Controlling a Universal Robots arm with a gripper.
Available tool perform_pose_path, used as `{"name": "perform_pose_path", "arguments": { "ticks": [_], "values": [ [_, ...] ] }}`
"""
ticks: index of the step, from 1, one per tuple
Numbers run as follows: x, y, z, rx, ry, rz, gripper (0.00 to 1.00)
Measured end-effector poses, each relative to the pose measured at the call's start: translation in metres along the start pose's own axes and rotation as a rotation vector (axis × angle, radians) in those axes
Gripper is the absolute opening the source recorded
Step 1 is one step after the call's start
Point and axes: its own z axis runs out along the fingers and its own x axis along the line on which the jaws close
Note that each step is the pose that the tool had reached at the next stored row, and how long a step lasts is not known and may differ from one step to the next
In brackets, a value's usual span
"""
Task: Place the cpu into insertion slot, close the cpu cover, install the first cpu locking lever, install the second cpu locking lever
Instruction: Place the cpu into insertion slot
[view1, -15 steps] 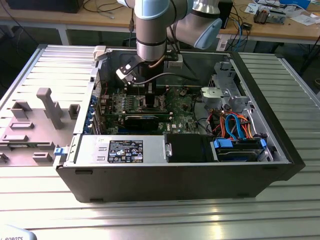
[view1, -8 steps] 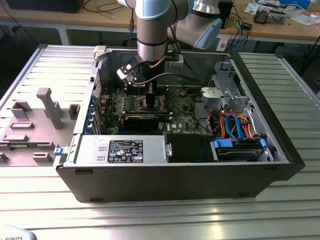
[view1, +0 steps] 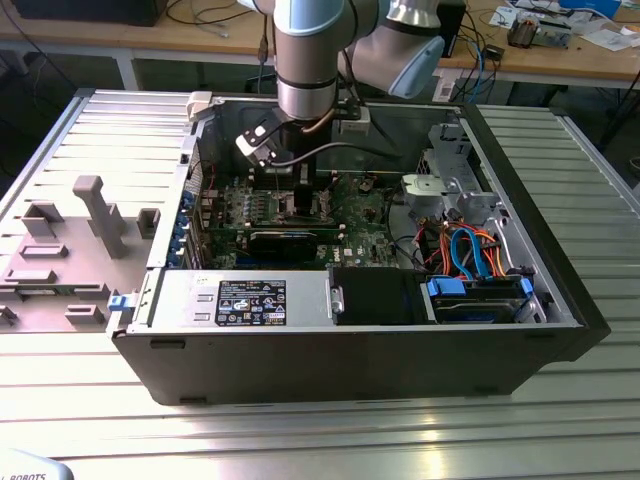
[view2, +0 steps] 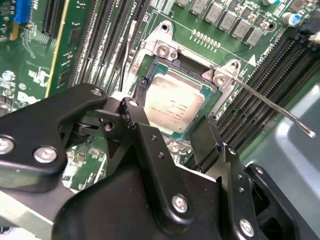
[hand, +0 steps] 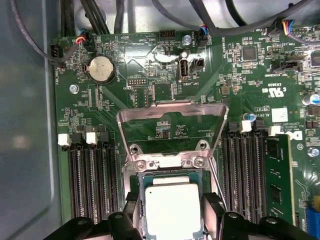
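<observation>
Ribbed metal worktop carries an open computer case, and the arm reaches straight down into it over the green motherboard.

In both wrist views the black tool straddles the cpu. One finger lies against each of two opposite edges, so the tool looks to be pinching the chip. The cpu lies flat, silver top up, within the insertion slot, whose dark edge shows as a narrow border along one side.

Just beyond that edge are the silvery hinge and its screws. From there the cpu cover is swung open and away from the chip, and bare board shows through its square window. In the second wrist view a thin metal locking lever juts out from a corner of the slot, unlatched and slanting over the neighbouring memory slots.

Long black memory slots flank the socket on both sides, and a coin cell sits farther off on the board. At the exterior view's left, a grey moulded fixture rests on the worktop beside the case.
</observation>
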Motion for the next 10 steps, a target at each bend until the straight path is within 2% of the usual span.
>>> {"name": "perform_pose_path", "arguments": {
  "ticks": [2,5,6,8,9,10],
  "values": [
    [-0.0001,0.0001,-0.0032,-0.0001,0.0001,0.0,0.62],
    [-0.0003,0.0001,-0.0037,0.0,0.0005,-0.001,0.6],
    [-0.0011,0.0001,-0.0037,-0.0001,0.0005,-0.008,0.47],
    [-0.0023,-0.0001,-0.0036,-0.001,0.0013,-0.032,0.35],
    [-0.0024,-0.0002,-0.0036,-0.0014,0.0016,-0.045,0.35],
    [-0.0024,-0.0002,-0.0036,-0.002,0.0021,-0.065,0.29]
  ]
}}
